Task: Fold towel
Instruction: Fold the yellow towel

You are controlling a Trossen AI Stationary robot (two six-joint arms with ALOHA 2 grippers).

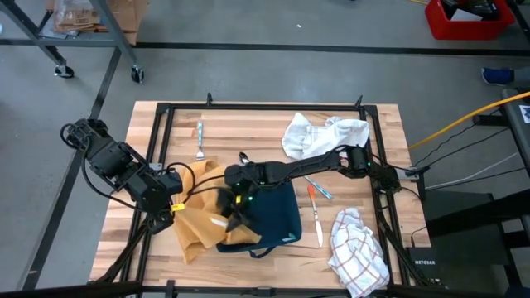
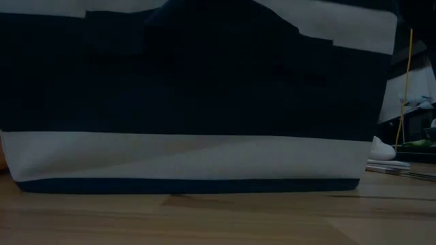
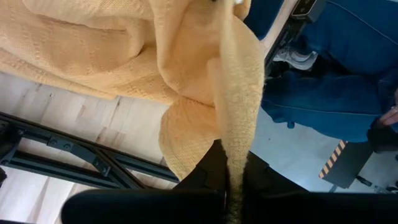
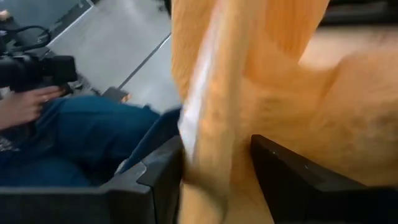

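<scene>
1. A navy-and-white striped bag (image 2: 197, 102) is filling the low view, blocking almost everything behind it on the wooden table (image 1: 381, 120).
2. Only the high view is showing the layout: the yellow towel (image 1: 199, 222) is lying bunched at the table's front left, partly against the navy bag (image 1: 277, 217).
3. The left gripper (image 1: 170, 203) is pinching the towel's left edge with its fingers fully closed; its wrist view is showing a fold of coarse woven cloth (image 3: 239, 118) running down between them.
4. The right gripper (image 1: 236, 211) is reaching across from the right, its fingers (image 4: 292, 171) standing partly open with a hanging fold of the towel (image 4: 249, 93) between them.
5. A crumpled white cloth (image 1: 319, 134), a checked cloth (image 1: 358, 252), a fork (image 1: 199, 139) and an orange-tipped utensil (image 1: 315, 213) are lying around.
6. Both wrist views are catching a seated person in blue trousers (image 4: 81, 140) beyond the table.
</scene>
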